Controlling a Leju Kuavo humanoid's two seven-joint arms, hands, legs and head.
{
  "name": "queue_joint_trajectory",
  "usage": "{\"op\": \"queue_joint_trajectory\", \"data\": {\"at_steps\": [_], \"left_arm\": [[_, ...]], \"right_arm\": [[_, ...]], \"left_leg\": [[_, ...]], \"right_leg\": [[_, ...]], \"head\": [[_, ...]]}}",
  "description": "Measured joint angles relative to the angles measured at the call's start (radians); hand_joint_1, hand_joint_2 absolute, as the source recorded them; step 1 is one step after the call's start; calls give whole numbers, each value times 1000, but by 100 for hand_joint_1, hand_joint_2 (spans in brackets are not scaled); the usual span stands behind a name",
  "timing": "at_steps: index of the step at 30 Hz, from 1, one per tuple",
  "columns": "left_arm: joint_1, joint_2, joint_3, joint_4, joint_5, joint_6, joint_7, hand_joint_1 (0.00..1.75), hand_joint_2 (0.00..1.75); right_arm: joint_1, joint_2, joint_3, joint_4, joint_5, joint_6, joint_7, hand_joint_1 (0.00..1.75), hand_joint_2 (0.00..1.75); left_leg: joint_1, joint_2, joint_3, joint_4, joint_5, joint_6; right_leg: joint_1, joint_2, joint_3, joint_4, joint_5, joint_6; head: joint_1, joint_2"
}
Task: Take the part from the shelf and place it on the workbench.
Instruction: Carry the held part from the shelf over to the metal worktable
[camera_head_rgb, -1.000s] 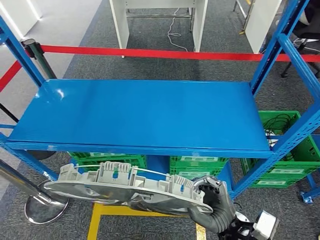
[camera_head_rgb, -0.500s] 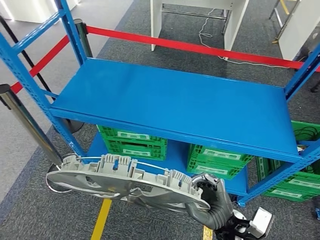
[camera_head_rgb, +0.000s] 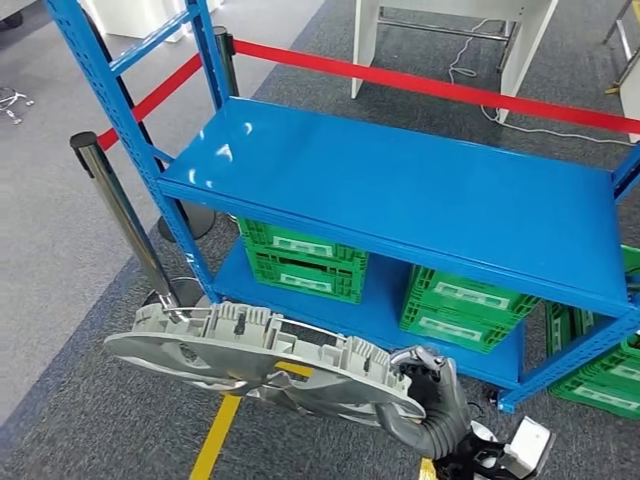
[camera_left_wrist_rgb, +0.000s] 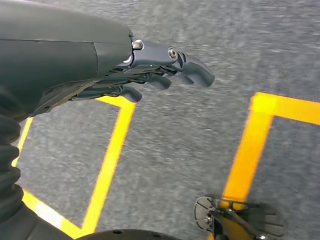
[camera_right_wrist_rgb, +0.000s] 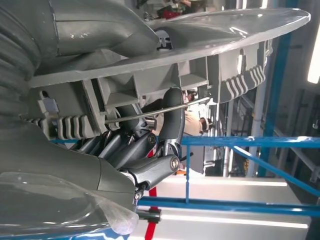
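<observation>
**Part in my right hand, in front of the blue shelf**

My right hand (camera_head_rgb: 430, 405) grips the long grey part (camera_head_rgb: 256, 355) at its right end, at about 5 o'clock in my head view. The part lies roughly level and reaches away toward 8 o'clock, hanging in the air above the grey carpet and a yellow floor line (camera_head_rgb: 215, 440). From my right wrist I see my fingers (camera_right_wrist_rgb: 171, 125) curled in under the part's ribbed back, beside a thin metal rod (camera_right_wrist_rgb: 151, 112) that runs along it.

My left hand (camera_left_wrist_rgb: 158, 67) holds nothing: its fingers are stretched out, slightly apart, over the carpet and the yellow floor markings.

The blue shelf (camera_head_rgb: 423, 190) stands at 12 to 2 o'clock, its top board bare. Green crates (camera_head_rgb: 306, 260) sit on the lower board beneath it. A red barrier tape (camera_head_rgb: 423, 85) runs behind the shelf at 12 o'clock, and a metal stanchion post (camera_head_rgb: 124, 215) stands at 9 o'clock, just beside the shelf's left upright.
</observation>
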Motion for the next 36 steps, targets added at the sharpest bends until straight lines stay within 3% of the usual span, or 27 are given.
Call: {"op": "queue_joint_trajectory", "data": {"at_steps": [3,4,5,7,8,10,11,12,14,15,18,19,20,21,23,25,26,27,28,29,30,31,33,34,35,36], "left_arm": [[-3,-1,5,-3,-4,0,0,0,175],[-4,-1,6,-3,-4,0,0,0,175],[-5,0,8,-4,-5,0,0,0,175],[-5,0,10,-5,-5,-2,0,0,175],[-6,0,13,-6,-5,-2,0,0,175],[-7,0,21,-6,-8,-3,0,0,175],[-7,-1,24,-6,-10,-3,-1,0,175],[-8,-1,26,-6,-13,-3,-1,0,175],[-7,-4,29,-8,-19,-3,-2,0,175],[-7,-6,31,-9,-21,-3,-3,0,175],[-8,-10,33,-12,-26,-2,-3,0,175],[-8,-11,33,-13,-26,-2,-3,0,175],[-7,-11,34,-14,-28,-3,-4,0,175],[-7,-12,36,-15,-30,-4,-4,0,175],[-7,-15,42,-18,-38,-8,-5,0,175],[-9,-19,48,-24,-48,-12,-6,0,175],[-11,-20,50,-26,-53,-14,-7,0,175],[-10,-20,52,-29,-57,-16,-8,0,175],[-9,-20,53,-30,-59,-17,-8,0,175],[-7,-19,55,-31,-60,-17,-9,0,175],[-4,-19,56,-33,-62,-18,-10,0,175],[-2,-20,57,-33,-65,-19,-11,0,175],[-1,-19,58,-35,-72,-22,-17,0,175],[-1,-19,59,-35,-76,-24,-19,0,175],[-1,-19,59,-36,-78,-25,-22,0,175],[-1,-19,60,-36,-80,-26,-23,0,175]], "right_arm": [[5,2,0,0,1,-10,0,175,175],[5,2,0,1,1,-12,1,175,175],[5,2,0,1,0,-13,1,175,175],[5,2,0,1,0,-15,1,175,175],[5,2,0,1,0,-17,1,175,175],[5,2,0,1,0,-24,1,175,175],[4,2,0,1,0,-28,0,175,175],[4,2,0,1,1,-31,0,175,175],[5,2,0,1,5,-39,0,175,175],[5,2,0,1,9,-42,0,175,175],[6,2,0,2,18,-45,0,175,175],[7,2,0,2,19,-46,0,175,175],[7,2,1,2,20,-46,0,175,175],[7,2,1,2,20,-46,0,175,175],[7,2,1,2,23,-49,0,175,175],[7,2,1,2,25,-54,1,175,175],[8,2,1,2,26,-57,1,175,175],[9,2,1,2,26,-59,1,175,175],[9,2,1,3,26,-60,1,175,175],[9,2,1,3,26,-61,1,175,175],[9,2,2,2,27,-62,1,175,175],[10,2,2,2,27,-62,1,175,175],[14,2,2,2,28,-63,1,175,175],[16,2,2,2,28,-64,1,175,175],[18,2,2,2,29,-64,1,175,175],[19,2,2,2,30,-64,1,175,175]], "left_leg": [[13,40,-29,178,-155,-22],[18,44,-29,232,-173,-28],[22,46,-17,259,-165,-32],[27,46,47,210,-114,-35],[28,46,99,140,-101,-34],[26,46,187,3,-113,-24],[23,45,209,-41,-124,-19],[20,45,210,-55,-125,-11],[20,49,191,-62,-109,6],[21,52,179,-65,-97,15],[20,55,134,-66,-61,29],[19,55,118,-65,-48,30],[18,55,101,-64,-36,29],[18,52,84,-62,-23,26],[19,42,53,-55,0,18],[15,28,29,-44,22,9],[14,20,22,-41,34,5],[12,11,15,-41,47,1],[14,3,10,-43,58,-4],[15,1,4,-41,56,-9],[16,7,-4,-24,35,-15],[17,17,-15,9,-2,-20],[19,39,-44,137,-101,-29],[20,43,-55,201,-131,-32],[21,46,-55,248,-141,-33],[22,48,-39,255,-130,-32]], "right_leg": [[-2,-21,-38,2,33,-5],[-2,-29,-51,6,43,-3],[-2,-35,-65,11,53,-1],[-4,-44,-95,24,69,5],[-4,-46,-109,31,76,9],[-3,-48,-129,42,88,19],[-4,-50,-138,45,97,25],[-5,-50,-145,46,106,32],[-9,-45,-160,53,103,46],[-10,-39,-172,72,77,51],[-11,-26,-223,234,-64,58],[-11,-24,-232,292,-88,59],[-11,-24,-228,326,-85,60],[-11,-23,-208,328,-60,59],[-13,-5,-115,232,-3,57],[-16,32,-1,75,-10,51],[-16,44,30,23,-25,48],[-15,43,42,-3,-35,44],[-15,32,33,-4,-34,38],[-16,20,24,-1,-27,31],[-16,8,16,0,-21,22],[-18,-5,7,0,-13,14],[-14,-31,-10,1,1,6],[-13,-44,-19,1,8,6],[-11,-59,-28,2,15,6],[-9,-71,-36,3,20,6]], "head": [[-7,0],[-7,0],[-7,0],[-7,0],[-7,0],[-6,0],[-6,0],[-5,0],[-7,0],[-5,0],[-1,0],[-1,0],[-1,0],[-1,0],[-1,0],[0,0],[1,0],[1,0],[2,0],[2,0],[-1,0],[-4,0],[-8,0],[-8,0],[-8,0],[-8,0]]}}
